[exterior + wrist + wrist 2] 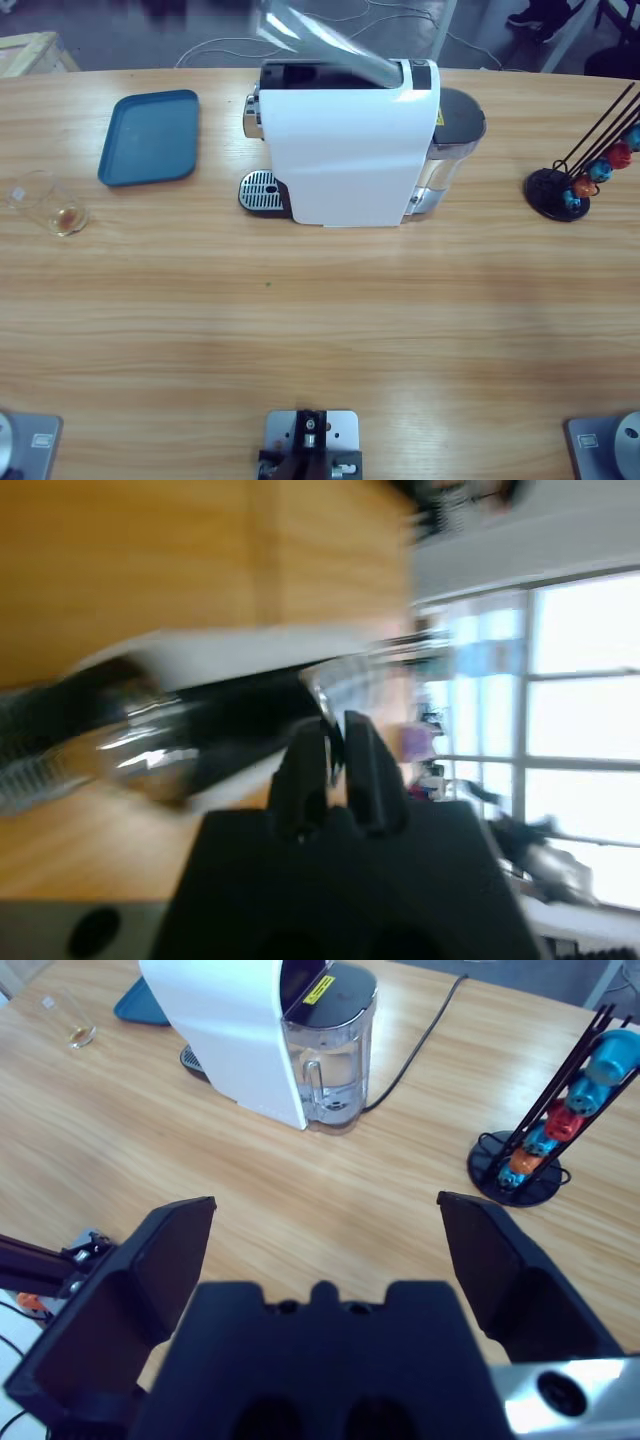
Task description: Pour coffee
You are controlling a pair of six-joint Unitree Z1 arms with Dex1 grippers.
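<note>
While the white coffee machine (350, 150) stands near the middle back of the tabletop (320, 330), the glass tumbler (55, 208) sits far off at the tabletop's left edge, lying tilted or on its side, hard to tell which. The coffee (66, 216) is a thin amber layer inside it. A blue tray (150, 137) lies between tumbler and machine, apart from both. The machine's drip grate (260, 190) faces left, its clear water tank (450, 150) is at the right. A black capsule rack (575, 185) with blue, red and orange capsules stands at the far right.

Left claw (335, 745): jaws pressed close together, nothing visible between them; blurred, pointing along a chrome and black part of the machine. The blurred silvery lid lever slants over the machine's top in the high view.

Right claw (325, 1230): jaws spread wide, released, holding nothing, raised above the tabletop and looking toward the machine's tank side and the rack.
</note>
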